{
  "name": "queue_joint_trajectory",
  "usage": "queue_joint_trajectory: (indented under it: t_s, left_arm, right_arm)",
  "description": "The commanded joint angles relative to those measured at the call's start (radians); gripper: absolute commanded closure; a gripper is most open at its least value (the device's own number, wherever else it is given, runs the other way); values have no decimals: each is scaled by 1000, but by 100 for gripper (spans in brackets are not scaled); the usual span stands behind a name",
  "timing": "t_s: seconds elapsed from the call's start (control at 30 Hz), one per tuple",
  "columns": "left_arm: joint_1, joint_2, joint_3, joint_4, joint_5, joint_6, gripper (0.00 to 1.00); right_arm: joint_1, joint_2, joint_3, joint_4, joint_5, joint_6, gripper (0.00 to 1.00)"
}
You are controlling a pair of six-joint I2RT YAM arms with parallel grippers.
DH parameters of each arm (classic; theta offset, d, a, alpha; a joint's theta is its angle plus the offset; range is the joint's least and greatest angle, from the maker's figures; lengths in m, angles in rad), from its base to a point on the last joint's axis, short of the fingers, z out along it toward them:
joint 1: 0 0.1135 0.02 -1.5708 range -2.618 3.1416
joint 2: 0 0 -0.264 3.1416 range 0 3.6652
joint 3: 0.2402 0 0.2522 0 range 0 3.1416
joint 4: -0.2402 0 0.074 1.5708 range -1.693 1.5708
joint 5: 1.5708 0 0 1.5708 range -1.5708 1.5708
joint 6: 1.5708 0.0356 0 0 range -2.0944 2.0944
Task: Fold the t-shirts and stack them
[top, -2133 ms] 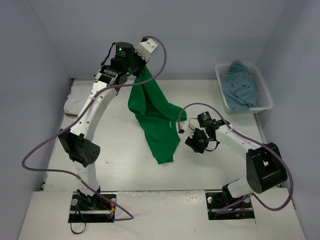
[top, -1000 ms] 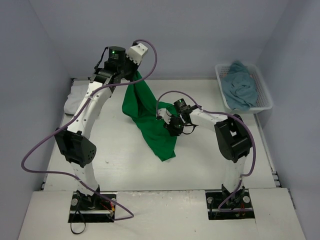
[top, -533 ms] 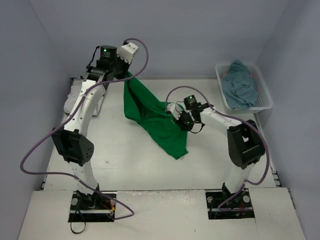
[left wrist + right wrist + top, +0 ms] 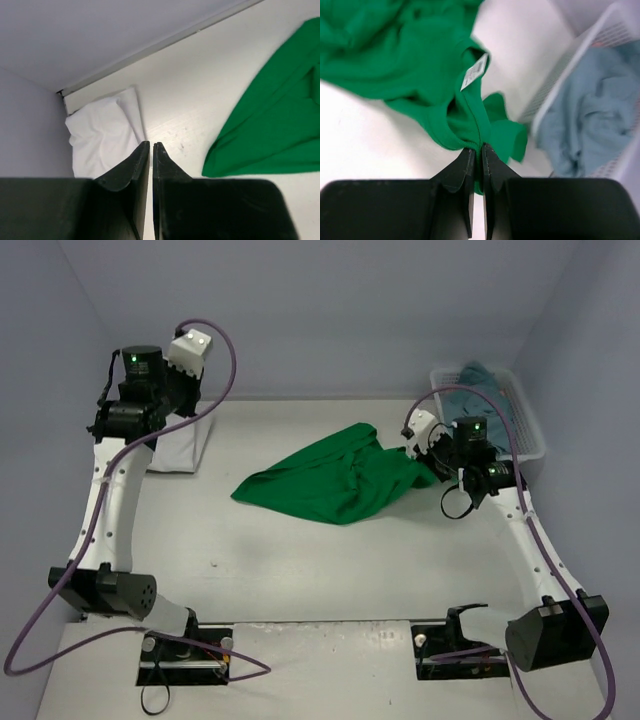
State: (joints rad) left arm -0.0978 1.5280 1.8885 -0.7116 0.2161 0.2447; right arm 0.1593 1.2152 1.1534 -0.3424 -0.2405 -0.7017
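Note:
The bright green t-shirt (image 4: 335,478) lies crumpled across the middle of the table. My right gripper (image 4: 480,147) is shut on its collar edge, just below the white neck label (image 4: 474,72), at the shirt's right end (image 4: 425,462). The white t-shirt (image 4: 102,137) lies folded in the far left corner (image 4: 180,445). My left gripper (image 4: 151,144) hangs above its right edge, shut with nothing between its fingers. The dull teal-blue t-shirt (image 4: 590,100) lies bunched in the basket. No dark grey-green t-shirt is in view.
The white lattice basket (image 4: 527,420) stands at the far right, close behind my right wrist; its wall (image 4: 555,95) is just beyond the held collar. Walls close the table at the back and on both sides.
My left gripper has let go of the green t-shirt and swung left over the white one. My right gripper has shut on the collar and pulled the shirt right; it has dropped onto the table.

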Motion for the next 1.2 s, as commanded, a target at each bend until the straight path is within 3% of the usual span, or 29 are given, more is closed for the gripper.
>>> queue_joint_trajectory:
  t_s: [0.0,0.13,0.17,0.2,0.27,0.3,0.5,0.7,1.17]
  left_arm:
    - [-5,-74,-116,-8,61,-19,97]
    - [-8,-112,-244,-6,199,-19,97]
    - [-16,-112,-267,-5,221,-15,97]
    - [-38,-111,-290,0,232,-9,97]
    - [-94,-105,-346,23,247,24,97]
    - [-115,-101,-362,30,247,36,97]
    - [-294,-45,-391,89,212,133,97]
    - [-419,92,-374,201,232,128,97]
    - [-465,435,-290,239,288,131,87]
  right_arm:
    - [16,12,-75,-92,-11,-64,100]
    - [26,46,-182,-105,117,-104,100]
    - [31,61,-195,-104,145,-111,82]
    - [31,73,-205,-104,168,-114,73]
    - [31,95,-218,-103,193,-122,60]
    - [31,93,-215,-102,190,-121,58]
    - [36,127,-115,-104,220,-71,55]
    - [34,202,2,-101,274,-15,55]
    - [32,178,40,-95,181,61,55]
